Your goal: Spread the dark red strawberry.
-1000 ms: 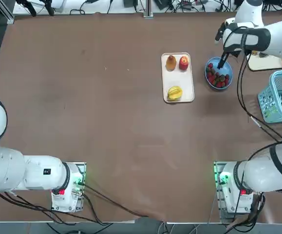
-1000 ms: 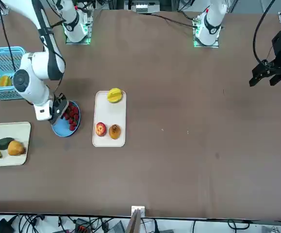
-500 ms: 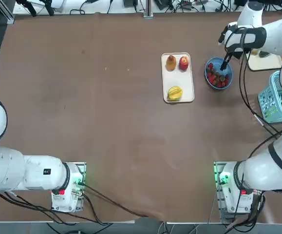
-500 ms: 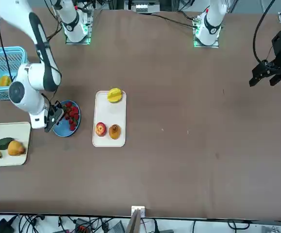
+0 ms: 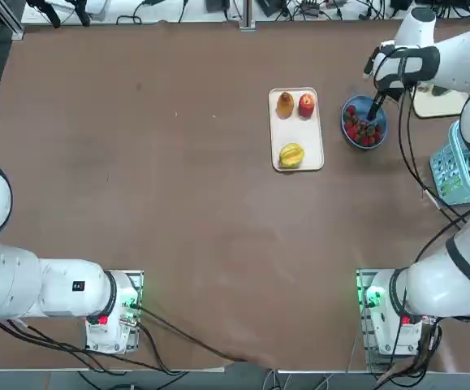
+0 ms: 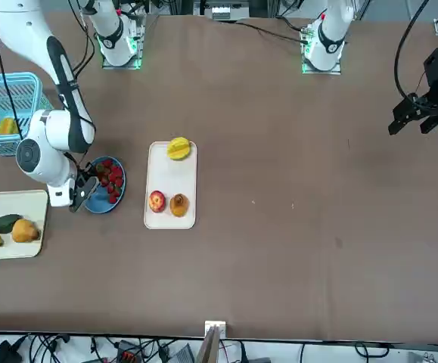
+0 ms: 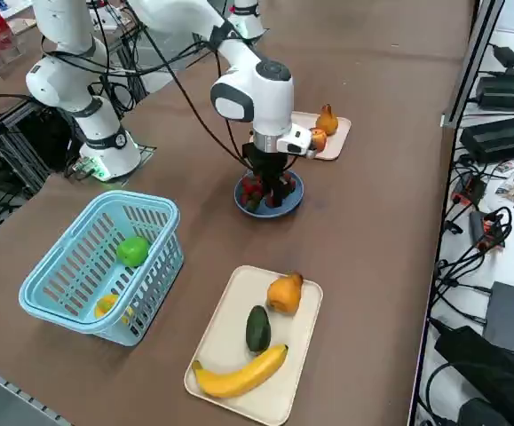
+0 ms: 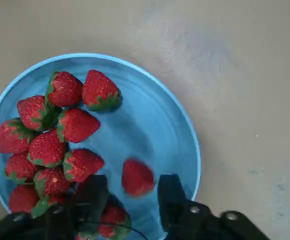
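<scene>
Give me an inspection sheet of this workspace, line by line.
Surface: brown table, no spills seen.
Job's things: dark red strawberries clustered to one side of the blue plate; one lies apart between the fingertips.
Clutter: tray with apple, pear and yellow fruit; second tray with banana, pear and a dark green fruit; blue basket with two fruits.
Grippers: right gripper open, low over the plate.
Cables: black cables along the right arm.
Surroundings: cables and equipment beyond the table edges.
</scene>
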